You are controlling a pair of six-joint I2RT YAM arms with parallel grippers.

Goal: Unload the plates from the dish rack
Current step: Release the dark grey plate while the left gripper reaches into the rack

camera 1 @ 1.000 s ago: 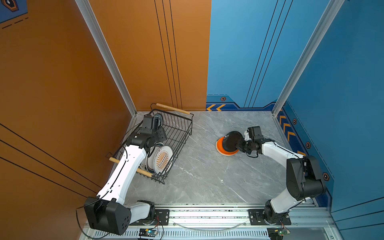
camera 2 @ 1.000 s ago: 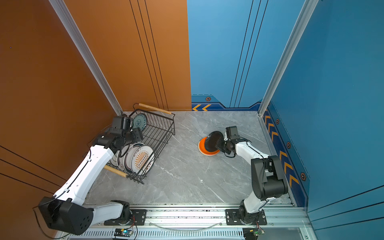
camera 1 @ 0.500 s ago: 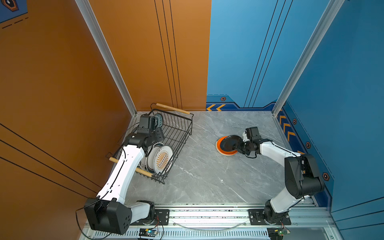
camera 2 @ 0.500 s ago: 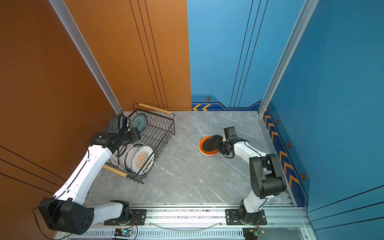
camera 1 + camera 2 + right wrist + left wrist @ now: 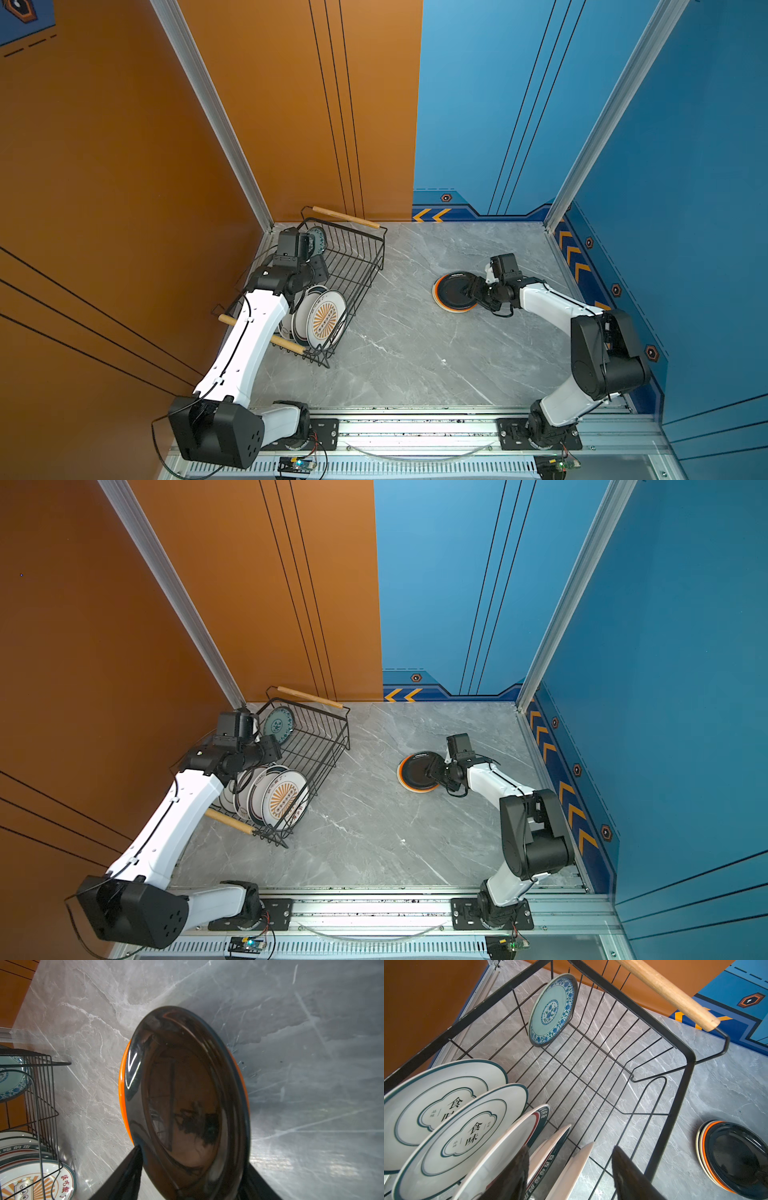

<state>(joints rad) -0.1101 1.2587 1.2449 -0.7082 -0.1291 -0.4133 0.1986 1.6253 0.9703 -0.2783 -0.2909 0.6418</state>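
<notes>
Plates (image 5: 321, 318), top views: we see large white ones standing on edge in a row at the near end of the rack (image 5: 365, 266). A teal plate (image 5: 279, 724) leans alone at its far end.
Rack, top views: black wire with wooden handles (image 5: 345, 216). It sits askew in the counter's (image 5: 415, 353) far left corner.
Stack, top views: a black plate (image 5: 453, 290) lies flat on an orange plate (image 5: 455, 309). This is on the counter's right half, nearer the far edge and well apart from the rack.
Grippers, top views: the left gripper (image 5: 274, 750) hangs over the rack above the white row. The right gripper (image 5: 473, 291) sits low at the black plate's right rim. We cannot read either pair of jaws from here.
Left wrist: we count five white plates (image 5: 452, 1113) in the rack. The teal plate rests against the far wall. The left gripper (image 5: 571, 1147) has its jaws spread wide above the row, pinching nothing. Outside the rack, pale rims show under the orange plate.
Right wrist: the right gripper (image 5: 193, 1157) has its jaws spread, with the black plate's near rim between them. We cannot tell whether either finger touches it. Orange peeks out on both sides.
</notes>
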